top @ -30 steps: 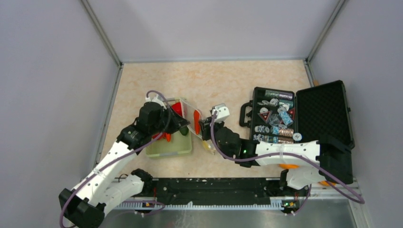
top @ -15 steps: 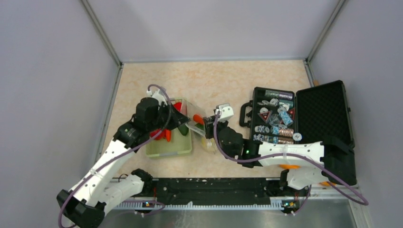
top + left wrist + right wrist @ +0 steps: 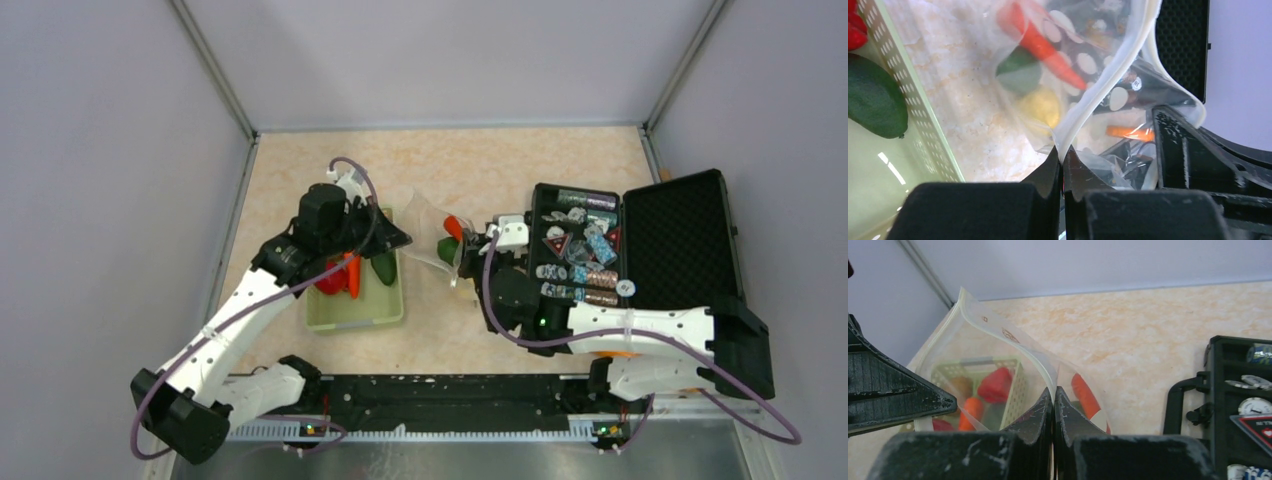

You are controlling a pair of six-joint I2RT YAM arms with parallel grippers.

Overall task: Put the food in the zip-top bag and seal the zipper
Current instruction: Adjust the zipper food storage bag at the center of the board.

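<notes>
The clear dotted zip-top bag [image 3: 428, 222] hangs stretched between my two grippers, just right of the basket. My left gripper [image 3: 1063, 154] is shut on the whitish zipper [image 3: 1108, 75] at the bag's mouth edge. My right gripper [image 3: 1053, 391] is shut on the opposite edge of the bag [image 3: 998, 340]. Inside the bag lie food pieces: a red-orange carrot [image 3: 1040, 42], a dark green piece [image 3: 1020, 75] and a yellow piece [image 3: 1040, 107]. More food sits in the basket: a red pepper [image 3: 329, 281], a carrot [image 3: 352, 274] and a green piece [image 3: 383, 266].
The pale green basket [image 3: 355, 312] stands under the left arm. An open black case [image 3: 640, 240] with shiny packets lies at the right, close to the right gripper [image 3: 468, 262]. Grey walls close in the table on three sides.
The left gripper has shut on the bag's edge. Both grippers have carried the bag up, and the right one has moved to the right, toward the black case.
</notes>
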